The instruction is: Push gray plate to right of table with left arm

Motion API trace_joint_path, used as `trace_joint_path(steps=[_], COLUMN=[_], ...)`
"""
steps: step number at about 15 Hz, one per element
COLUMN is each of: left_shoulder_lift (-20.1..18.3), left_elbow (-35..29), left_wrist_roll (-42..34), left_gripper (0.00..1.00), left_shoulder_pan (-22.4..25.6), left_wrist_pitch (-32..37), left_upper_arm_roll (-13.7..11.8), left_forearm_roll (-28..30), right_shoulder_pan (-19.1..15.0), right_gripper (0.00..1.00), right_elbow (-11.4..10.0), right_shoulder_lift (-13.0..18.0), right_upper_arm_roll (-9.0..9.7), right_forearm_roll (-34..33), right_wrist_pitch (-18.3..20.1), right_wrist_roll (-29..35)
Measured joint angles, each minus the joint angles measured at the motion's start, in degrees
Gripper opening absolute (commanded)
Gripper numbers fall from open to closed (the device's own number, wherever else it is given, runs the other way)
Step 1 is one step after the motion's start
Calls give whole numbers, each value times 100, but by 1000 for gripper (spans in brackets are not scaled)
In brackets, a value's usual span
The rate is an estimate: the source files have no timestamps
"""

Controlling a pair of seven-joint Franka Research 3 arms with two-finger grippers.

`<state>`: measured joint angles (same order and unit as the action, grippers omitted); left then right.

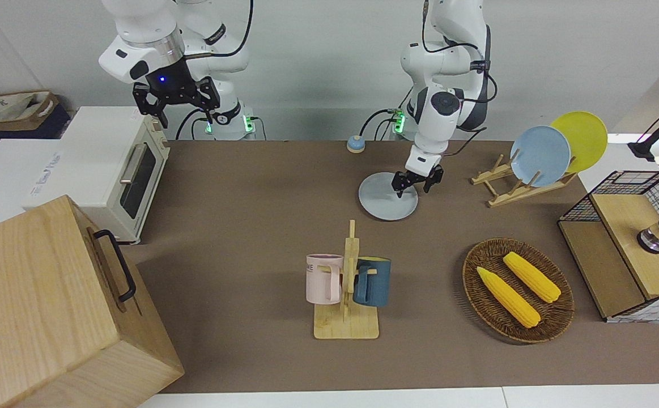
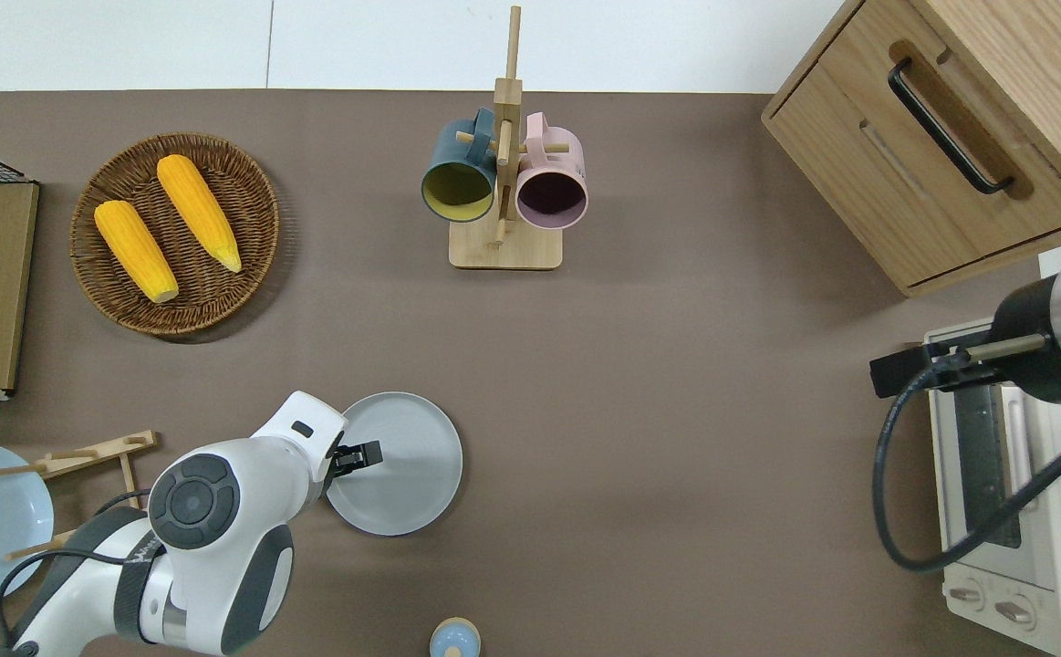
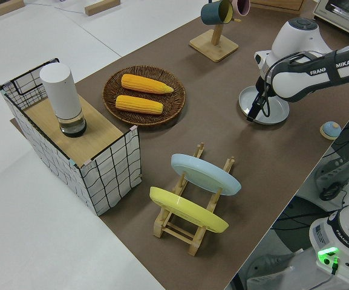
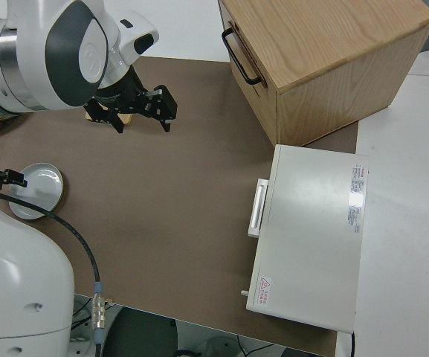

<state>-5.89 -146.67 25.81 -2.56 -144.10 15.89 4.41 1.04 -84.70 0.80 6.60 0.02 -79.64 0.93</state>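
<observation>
My left gripper (image 1: 417, 184) is down at the gray plate (image 1: 383, 199), on the part of the plate toward the left arm's end of the tabletop; its two black fingers stand wide apart and close on nothing, with one fingertip (image 1: 398, 192) down inside the rim. The plate is round, shallow and smooth, pale gray-blue with a low raised rim, and it lies flat on the matte taupe-brown table (image 1: 238, 226), roughly midway along its length and closer to the edge on my side than to the opposite one.

From the plate toward the right arm's end, the brown surface runs open up to the white toaster oven (image 1: 111, 170) and the square-cornered wooden cabinet (image 1: 51, 306) with its black handle. Farther from me than the plate stands the wooden mug rack (image 1: 349, 283), with a pink mug (image 1: 323, 277) and a dark teal mug (image 1: 373, 281) hung on it. Toward the left arm's end, a slatted wooden dish rack (image 1: 510, 184) holds a sky-blue plate (image 1: 540, 156) and a yellow plate (image 1: 581, 139) tilted on edge, and a round woven basket (image 1: 519, 292) carries two corn cobs (image 1: 519, 286). A small domed bell (image 1: 355, 144) sits by the edge on my side. My right gripper (image 1: 176, 99) is parked with its fingers wide apart, holding nothing.
</observation>
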Motion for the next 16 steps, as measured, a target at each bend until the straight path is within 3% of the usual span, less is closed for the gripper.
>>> trace_joint_path(steps=[3,16], left_shoulder_lift=[87,39], left_elbow=[0,11], left_wrist_roll=[1,304], left_gripper=[2,0], left_shoulder_pan=[5,75], left_wrist_pitch=[-41,-37], left_upper_arm_roll=[-7,-4], left_forearm_roll=[0,0], right_shoulder_pan=[0,0], right_gripper=[983,983], right_elbow=[0,0], right_shoulder_lift=[0,0], right_upper_arm_roll=[0,0], right_forearm_roll=[0,0], right_wrist_pitch=[0,0], right_wrist_roll=[0,0])
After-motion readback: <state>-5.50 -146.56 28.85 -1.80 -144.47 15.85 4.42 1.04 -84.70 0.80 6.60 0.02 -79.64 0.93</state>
